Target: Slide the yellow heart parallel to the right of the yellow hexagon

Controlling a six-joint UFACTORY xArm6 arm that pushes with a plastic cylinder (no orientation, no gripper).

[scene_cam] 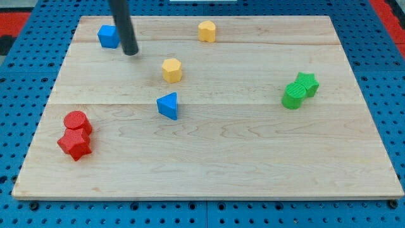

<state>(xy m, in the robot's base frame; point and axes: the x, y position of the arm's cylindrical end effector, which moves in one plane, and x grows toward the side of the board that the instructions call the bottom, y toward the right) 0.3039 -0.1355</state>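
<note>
Nearest edge: wooden board, biggest item, on blue pegboard. Red pair at view's left, star touching cylinder above it. Green cylinder touching green star at right. Blue triangle centre, blue cube top left. Yellow hexagon above triangle; yellow heart near top edge, well apart from it. My tip just right of blue cube, holding nothing, touching no block.
</note>
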